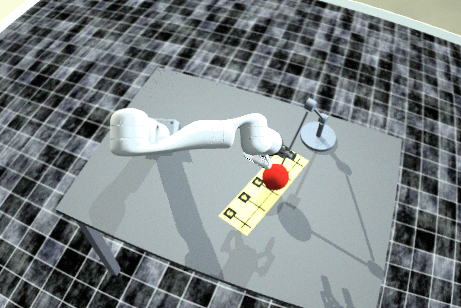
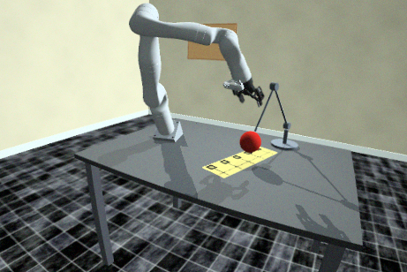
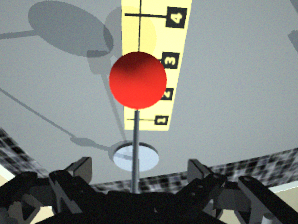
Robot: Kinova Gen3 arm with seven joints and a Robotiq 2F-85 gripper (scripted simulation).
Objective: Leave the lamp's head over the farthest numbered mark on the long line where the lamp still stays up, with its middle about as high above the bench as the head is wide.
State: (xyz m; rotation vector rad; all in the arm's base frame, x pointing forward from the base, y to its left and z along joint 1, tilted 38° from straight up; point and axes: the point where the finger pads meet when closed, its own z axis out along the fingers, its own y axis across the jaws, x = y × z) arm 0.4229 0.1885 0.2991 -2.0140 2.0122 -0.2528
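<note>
step: pre-grasp, judging by the pose; lamp not yet set at a final mark.
claw: gripper (image 1: pixel 288 154) (image 2: pixel 251 98) (image 3: pixel 139 169) wide open, nothing held; fingers up over the lamp's far arm, thin rod (image 1: pixel 297 131) (image 2: pixel 263 116) (image 3: pixel 136 145) running between them in wrist view, not gripped.
lamp head: red ball (image 1: pixel 275 177) (image 2: pixel 250 141) (image 3: pixel 137 80), on the rod's end, above the yellow strip (image 1: pixel 248 229) (image 2: pixel 226 173) (image 3: pixel 131 125), near its low-number half.
lamp base: round grey disc (image 1: pixel 311 141) (image 2: pixel 277 143) (image 3: pixel 150 159), on the bench (image 1: pixel 204 185) (image 2: pixel 131 154) (image 3: pixel 240 100) just off the "1" end.
next move: likely line up on head or rod, close, ease outward mark by mark, let go to test for sinking; keep head centre about one head-width up.
risk: an open finger could knock the rod and swing the head.
hidden: ball covers part of the line; wrist view cuts off the strip past "4"; top view mostly hides the claw behind the wrist.
unclear: exact mark under head, exact head height, which joint is worn.
</note>
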